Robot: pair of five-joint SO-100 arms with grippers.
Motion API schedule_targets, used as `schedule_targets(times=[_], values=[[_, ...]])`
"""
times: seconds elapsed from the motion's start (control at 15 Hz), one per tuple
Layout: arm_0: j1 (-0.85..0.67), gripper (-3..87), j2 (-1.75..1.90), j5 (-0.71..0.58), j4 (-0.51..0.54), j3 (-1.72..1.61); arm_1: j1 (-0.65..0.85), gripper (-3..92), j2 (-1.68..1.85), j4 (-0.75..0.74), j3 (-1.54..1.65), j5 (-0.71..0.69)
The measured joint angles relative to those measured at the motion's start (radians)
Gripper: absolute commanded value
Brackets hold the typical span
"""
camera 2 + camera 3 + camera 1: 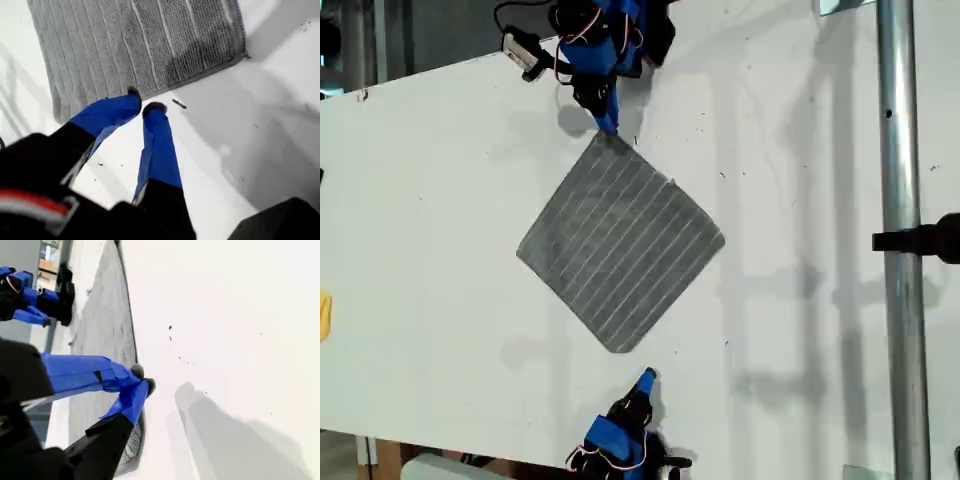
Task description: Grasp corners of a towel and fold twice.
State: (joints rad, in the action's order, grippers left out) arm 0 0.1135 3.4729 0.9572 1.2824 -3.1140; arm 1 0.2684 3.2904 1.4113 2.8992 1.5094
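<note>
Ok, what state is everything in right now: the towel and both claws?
Towel: spread flat, unfolded, no corner lifted.
My first claw: open a crack, tips at the towel's edge, holding nothing.
My second claw: tips together beside the towel's edge, no cloth seen between them.

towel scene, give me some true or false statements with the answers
1. The towel lies spread flat on the white table, unfolded. True.
2. The towel is plain gray with no pattern. False: thin white stripes run across it.
3. In the exterior view, a metal pole stands at the left. False: it is at the exterior view's right.
4. My first gripper is clamped on the towel. False: its jaws are slightly apart with nothing between them, beside the towel's edge.
5. My second gripper has its fingertips together. True.
</note>
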Motion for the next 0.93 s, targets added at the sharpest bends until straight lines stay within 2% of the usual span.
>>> schedule_targets(times=[0.07, 0.13, 0.2, 0.27, 0.33, 0.67, 0.93], values=[[-0.009, -2.9, 0.0, 0.011, 0.0, 0.0, -0.008, -0.3, 0.0, 0.0, 0.0, 0.0], [-0.112, -2.9, 0.0, 0.127, 0.0, 0.0, -0.037, -0.3, 0.0, 0.0, 0.0, 0.0], [-0.227, -2.9, 0.0, 0.344, 0.0, 0.0, -0.029, -0.3, 0.0, 0.0, 0.0, 0.0], [-0.267, -2.9, 0.003, 0.505, 0.0, -0.003, -0.026, -0.3, 0.0, 0.0, 0.0, 0.0], [-0.275, -2.9, 0.0, 0.566, 0.0, -0.003, -0.028, -0.3, 0.0, 0.0, 0.0, 0.0], [-0.262, -2.9, 0.0, 0.723, 0.0, -0.003, -0.044, -0.3, 0.0, 0.002, -0.006, 0.0], [-0.198, -2.9, -0.011, 0.799, 0.0, 0.058, -0.061, -0.3, -0.064, 0.021, -0.147, -0.029]])
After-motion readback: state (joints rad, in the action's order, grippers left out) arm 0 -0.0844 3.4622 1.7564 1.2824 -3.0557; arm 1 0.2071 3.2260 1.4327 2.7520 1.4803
